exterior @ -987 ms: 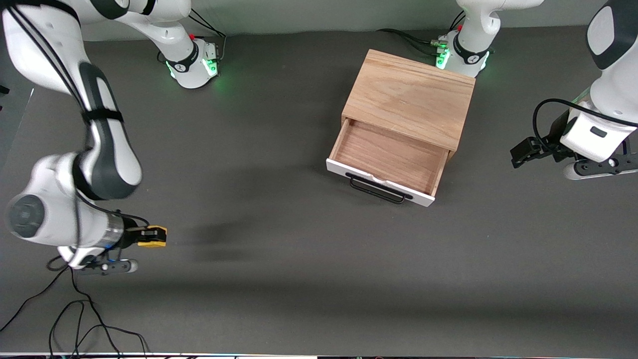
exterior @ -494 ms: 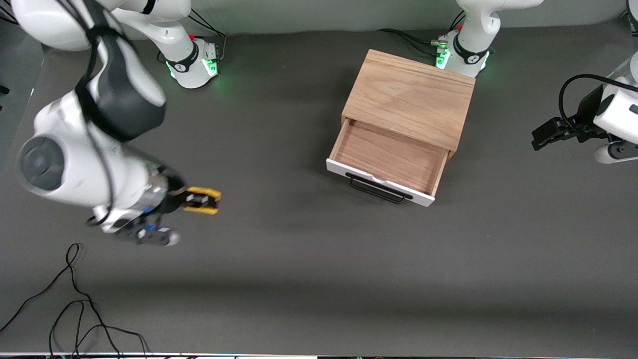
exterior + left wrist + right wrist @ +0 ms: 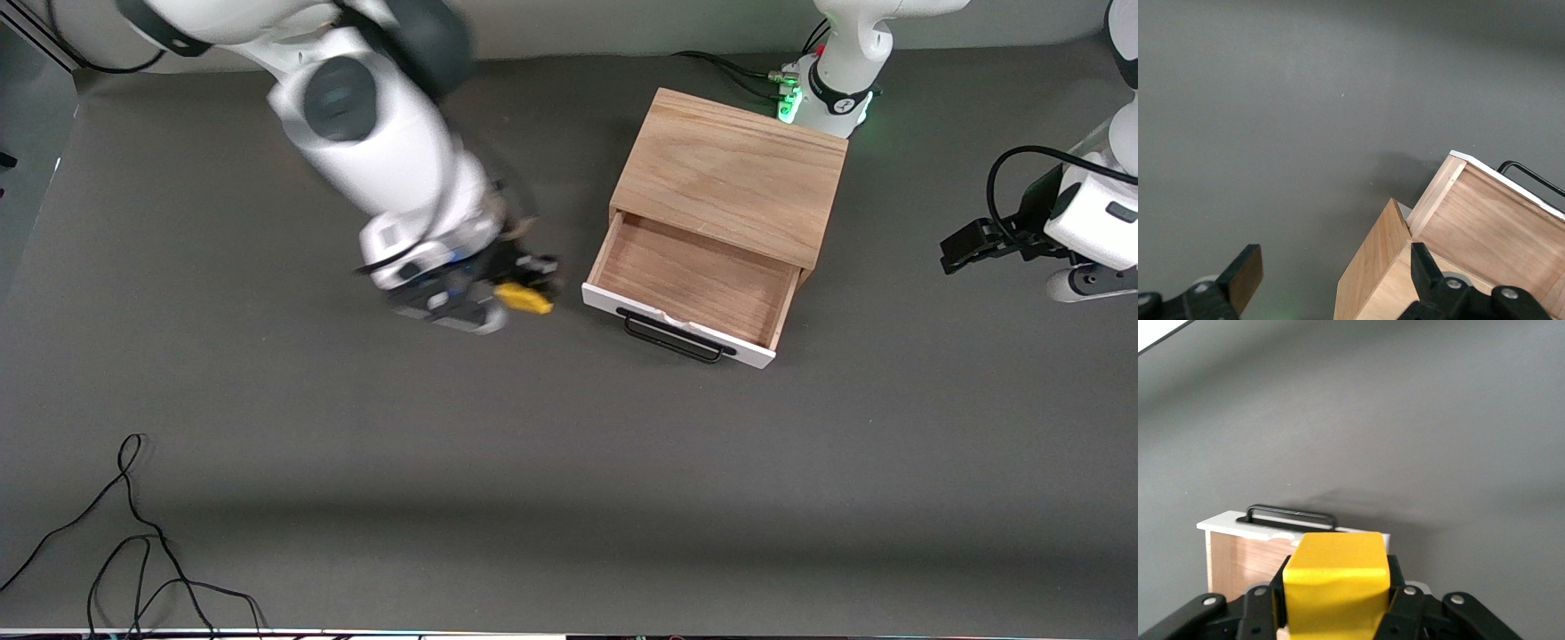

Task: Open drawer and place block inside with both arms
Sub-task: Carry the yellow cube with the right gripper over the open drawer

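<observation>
right tool (image 3: pixel 524 283) clenching block (image 3: pixel 523 298), carrying it mid-frame over tabletop (image 3: pixel 569 462) beside drawer (image 3: pixel 693 277) sitting open for drop | left tool (image 3: pixel 965 246) released, waiting frame-right clearing access

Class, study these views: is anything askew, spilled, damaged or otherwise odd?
Nothing stands out. The drawer is open and bare inside, the right gripper holds the block beside it, and the left gripper waits, jaws open.

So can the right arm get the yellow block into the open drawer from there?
Probably yes. The right gripper holds the block up beside the drawer, which is pulled open with nothing inside.
</observation>
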{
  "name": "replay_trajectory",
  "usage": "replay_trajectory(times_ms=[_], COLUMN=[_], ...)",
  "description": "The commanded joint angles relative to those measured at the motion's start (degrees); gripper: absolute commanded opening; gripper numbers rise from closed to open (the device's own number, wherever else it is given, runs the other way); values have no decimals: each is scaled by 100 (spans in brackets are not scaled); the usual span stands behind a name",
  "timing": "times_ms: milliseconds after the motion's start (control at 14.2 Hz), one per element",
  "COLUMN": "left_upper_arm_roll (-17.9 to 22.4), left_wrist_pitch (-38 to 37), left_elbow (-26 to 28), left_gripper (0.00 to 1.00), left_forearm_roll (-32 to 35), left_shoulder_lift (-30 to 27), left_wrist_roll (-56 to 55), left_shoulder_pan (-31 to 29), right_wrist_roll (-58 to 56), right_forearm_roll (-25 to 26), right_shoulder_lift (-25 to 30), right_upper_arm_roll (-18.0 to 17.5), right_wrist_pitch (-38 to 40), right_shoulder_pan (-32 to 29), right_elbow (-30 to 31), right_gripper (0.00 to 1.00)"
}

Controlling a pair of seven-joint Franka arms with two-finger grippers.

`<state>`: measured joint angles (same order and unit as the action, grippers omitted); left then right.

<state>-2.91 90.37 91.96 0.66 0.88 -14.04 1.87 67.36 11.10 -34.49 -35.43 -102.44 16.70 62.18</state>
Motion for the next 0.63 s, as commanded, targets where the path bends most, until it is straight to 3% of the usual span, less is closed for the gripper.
replay_trajectory(times_ms=[0, 212, 564], left_upper_arm_roll=[19, 19, 19], left_wrist_pitch=[86, 95, 104], left_elbow=[41, 41, 41], left_gripper=[99, 100, 99], left_forearm_roll=[84, 84, 119], left_shoulder_lift=[-27, -44, -36], left_wrist_roll=[-2, -2, -2], left_shoulder_pan=[-99, -108, -117], right_wrist_roll=[619, 831, 1306], right_forearm_roll=[392, 419, 542], right_shoulder_lift=[-531, -847, -1357], right_upper_arm_roll=[45, 80, 608], right_wrist_pitch=[-364, -487, -1015], right_shoulder_pan=[613, 887, 1528], right_elbow=[-294, -286, -286], right_gripper=[35, 35, 35])
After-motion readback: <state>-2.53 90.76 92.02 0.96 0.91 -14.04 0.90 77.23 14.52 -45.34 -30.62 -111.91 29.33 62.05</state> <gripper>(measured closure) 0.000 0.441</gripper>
